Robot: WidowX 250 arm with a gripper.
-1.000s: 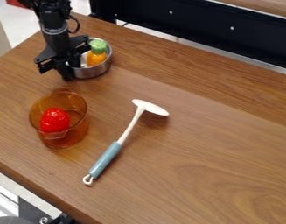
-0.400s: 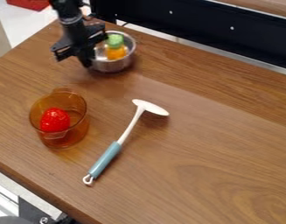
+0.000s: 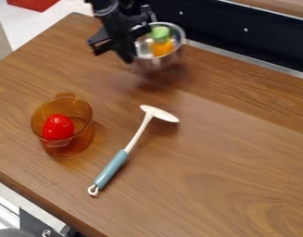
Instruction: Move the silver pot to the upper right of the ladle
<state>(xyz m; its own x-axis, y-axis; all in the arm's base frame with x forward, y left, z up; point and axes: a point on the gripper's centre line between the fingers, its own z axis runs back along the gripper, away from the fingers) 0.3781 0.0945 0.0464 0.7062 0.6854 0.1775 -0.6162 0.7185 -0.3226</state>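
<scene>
Flanking wooden tabletop (image 3: 228, 171), black panel (image 3: 265, 39)

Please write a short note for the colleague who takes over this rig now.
Gripper: holds the silver pot by its side; the pot seems lifted.
Pot: higher in the picture than the ladle, with an orange-and-green toy inside.
Done: pot grasped.
Left: probably carry it more to the picture's right, lower it at the ladle's upper right, release.

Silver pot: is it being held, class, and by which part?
The gripper holds the silver pot by its rim and wall, on the left side in the camera view.
</scene>
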